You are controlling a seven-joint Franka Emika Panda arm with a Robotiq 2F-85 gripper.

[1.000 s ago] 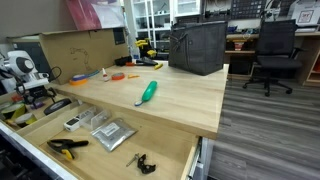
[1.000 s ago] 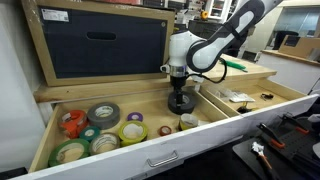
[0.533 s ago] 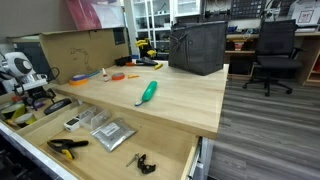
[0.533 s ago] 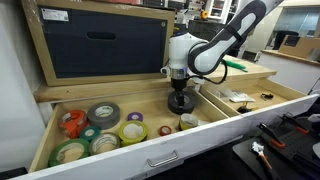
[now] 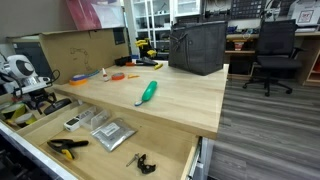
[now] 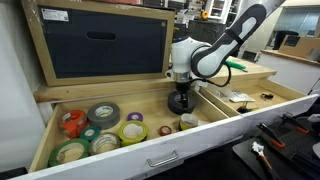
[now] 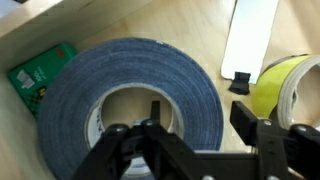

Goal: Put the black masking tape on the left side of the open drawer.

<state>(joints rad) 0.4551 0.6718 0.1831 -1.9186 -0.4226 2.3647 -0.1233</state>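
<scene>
One wide bench (image 5: 170, 100) has the open drawer (image 6: 215, 137) below its top. In the drawer the black masking tape (image 6: 181, 104) lies flat, near coloured rolls (image 6: 132, 130). The pincer (image 6: 180, 92) straddles its wall, half-spread, with one finger (image 7: 155, 112) in the core; I cannot tell whether it grips.

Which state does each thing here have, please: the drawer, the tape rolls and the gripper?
open drawer: pulled out.
black masking tape: lying flat on the drawer floor.
gripper: down at the tape, one finger in its hole and one outside; grip not clear.
yellow tape roll: lying flat beside the black one.
</scene>
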